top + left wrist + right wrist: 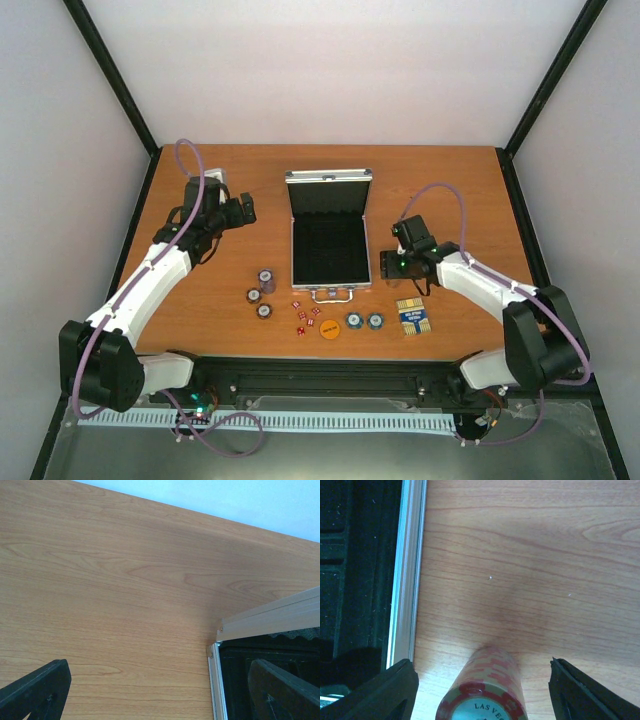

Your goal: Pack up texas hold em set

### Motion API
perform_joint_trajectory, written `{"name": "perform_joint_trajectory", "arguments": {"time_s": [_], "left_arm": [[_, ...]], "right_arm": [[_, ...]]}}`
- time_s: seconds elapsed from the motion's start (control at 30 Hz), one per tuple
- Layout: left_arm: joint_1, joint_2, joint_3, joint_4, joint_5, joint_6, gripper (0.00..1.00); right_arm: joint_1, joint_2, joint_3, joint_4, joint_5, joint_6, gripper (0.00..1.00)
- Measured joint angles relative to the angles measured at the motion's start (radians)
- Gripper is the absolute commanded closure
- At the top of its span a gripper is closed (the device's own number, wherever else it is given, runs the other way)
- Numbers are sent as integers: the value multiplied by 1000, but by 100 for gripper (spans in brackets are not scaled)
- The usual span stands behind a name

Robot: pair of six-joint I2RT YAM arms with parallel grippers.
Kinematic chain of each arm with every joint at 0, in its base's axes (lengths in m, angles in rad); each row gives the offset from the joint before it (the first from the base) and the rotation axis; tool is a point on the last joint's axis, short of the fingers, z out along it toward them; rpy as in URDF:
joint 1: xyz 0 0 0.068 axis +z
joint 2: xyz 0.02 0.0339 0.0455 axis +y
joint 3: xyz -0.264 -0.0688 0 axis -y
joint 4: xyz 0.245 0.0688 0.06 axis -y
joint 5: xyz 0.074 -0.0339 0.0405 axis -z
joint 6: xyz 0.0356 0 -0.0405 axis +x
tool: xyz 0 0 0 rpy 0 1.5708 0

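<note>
Found case open near centre of table, lid upright at far side, black lining bare, handle toward the arms. Logged right gripper just beside case's right edge, low over the wood. Noted its jaws parted and straddling a red chip stack on the table, with a clear gap on both sides; nothing gripped. Logged left gripper well left of the case, spread wide and holding nothing, both fingers over bare wood. Counted three chip piles left of case's near-left corner. Saw red dice, orange disc, two bluish chips and deck lying loose in front of the case, all apart from both grippers.
</note>
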Motion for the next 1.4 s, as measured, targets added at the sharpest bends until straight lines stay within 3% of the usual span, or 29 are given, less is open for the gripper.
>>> {"name": "perform_joint_trajectory", "arguments": {"time_s": [0.23,0.37,0.5,0.9,1.2,1.4], "left_arm": [[0,0,0,0,0,0,0],[0,2,0,0,0,0,0],[0,10,0,0,0,0,0],[0,13,0,-3,-7,0,0],[0,13,0,-6,-14,0,0],[0,13,0,-6,-15,-1,0]], "right_arm": [[7,9,-3,1,13,3,33],[8,17,-3,0,29,6,43],[9,39,-3,1,36,8,46],[14,51,-3,5,45,10,96],[15,-26,-3,11,38,-6,97],[23,-140,0,138,10,-26,97]]}}
